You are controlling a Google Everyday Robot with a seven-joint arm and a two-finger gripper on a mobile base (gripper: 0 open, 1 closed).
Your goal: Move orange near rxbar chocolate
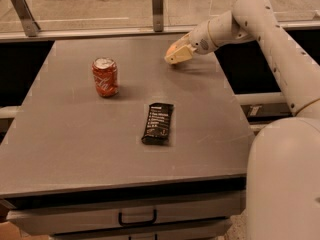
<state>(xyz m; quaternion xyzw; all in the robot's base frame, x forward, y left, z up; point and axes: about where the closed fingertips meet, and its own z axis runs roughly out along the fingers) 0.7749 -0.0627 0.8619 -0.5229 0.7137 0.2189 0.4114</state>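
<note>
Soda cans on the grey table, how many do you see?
1. The red aluminium soda can stands upright at the far left, beyond the black rectangular snack bar wrapper. The cream tool is at the far right; nothing seems hidden.

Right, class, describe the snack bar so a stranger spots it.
Take the grey table, with the gripper over its far right side. Near the middle, right of the red can, lies the snack bar: the only flat, black thing, with white lettering.
</note>
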